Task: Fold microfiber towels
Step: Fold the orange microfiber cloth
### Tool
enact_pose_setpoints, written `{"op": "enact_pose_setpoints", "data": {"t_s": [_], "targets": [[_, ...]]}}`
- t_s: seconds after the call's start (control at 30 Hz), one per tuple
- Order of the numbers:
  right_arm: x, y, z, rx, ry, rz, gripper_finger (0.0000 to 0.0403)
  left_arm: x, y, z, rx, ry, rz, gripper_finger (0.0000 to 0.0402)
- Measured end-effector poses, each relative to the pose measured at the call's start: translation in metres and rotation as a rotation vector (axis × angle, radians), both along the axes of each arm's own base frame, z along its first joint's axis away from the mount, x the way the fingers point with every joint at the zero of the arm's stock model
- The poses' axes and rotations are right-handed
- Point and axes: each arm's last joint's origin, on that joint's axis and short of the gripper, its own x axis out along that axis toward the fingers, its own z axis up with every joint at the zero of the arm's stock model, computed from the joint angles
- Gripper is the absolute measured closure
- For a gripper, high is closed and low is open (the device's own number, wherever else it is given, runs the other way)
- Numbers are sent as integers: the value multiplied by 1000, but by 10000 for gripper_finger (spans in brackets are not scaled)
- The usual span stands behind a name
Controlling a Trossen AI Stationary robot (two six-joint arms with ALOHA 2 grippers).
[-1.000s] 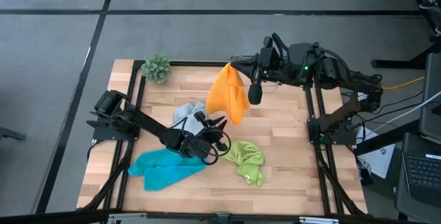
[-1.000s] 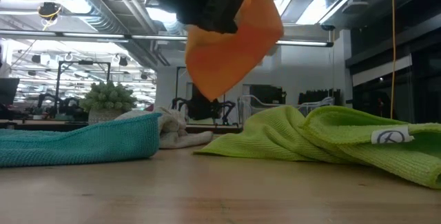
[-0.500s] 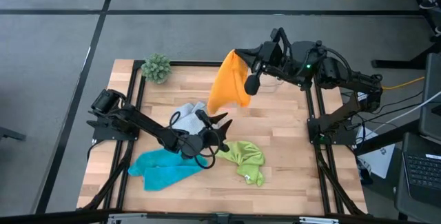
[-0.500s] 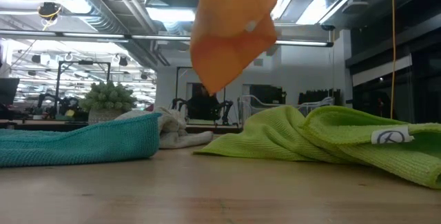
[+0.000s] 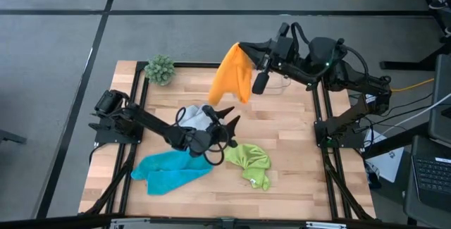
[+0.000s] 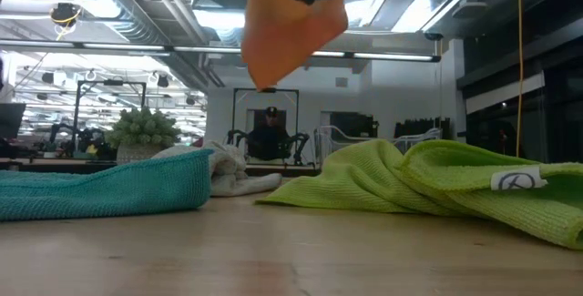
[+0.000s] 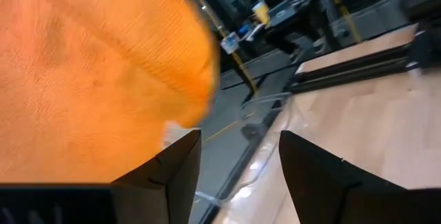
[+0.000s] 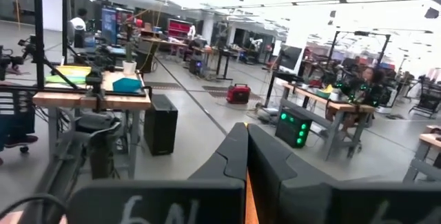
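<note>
Your right pincer (image 5: 243, 46) gripped the orange towel (image 5: 233, 81) aloft; your open left pincer (image 5: 227, 115) needed its hanging lower corner.

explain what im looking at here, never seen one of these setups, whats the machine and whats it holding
These are four camera views of a two-armed robot at a wooden table: one from above, one level with the tabletop, and one from each wrist.

From above, the right gripper is raised over the far side of the table, shut on a corner of an orange towel that hangs from it. The left gripper is over the middle of the table, open and holding nothing; its wrist camera looks at the orange cloth close up.

On the table lie a grey towel, a turquoise towel, a lime green towel, and a small fuzzy plant at the far left corner.
</note>
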Motion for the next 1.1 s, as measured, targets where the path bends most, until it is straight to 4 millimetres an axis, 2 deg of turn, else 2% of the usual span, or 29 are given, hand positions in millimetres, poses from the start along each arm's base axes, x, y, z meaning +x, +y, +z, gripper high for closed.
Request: {"op": "enact_pose_setpoints", "data": {"t_s": [0.4, 0.7, 0.87, 1.1], "targets": [[0, 0, -2, 19, 12, 10, 395, 1, 8, 1, 28, 26, 55, 214], [0, 0, -2, 19, 10, 10, 395, 1, 6, 8, 59, 11, 15, 259], [0, 0, 1, 18, -20, 10, 395, 2, 5, 8, 55, 2, -19, 262], [0, 0, 0, 22, -16, 12, 395, 1, 10, 10, 54, -11, 35, 262]]}}
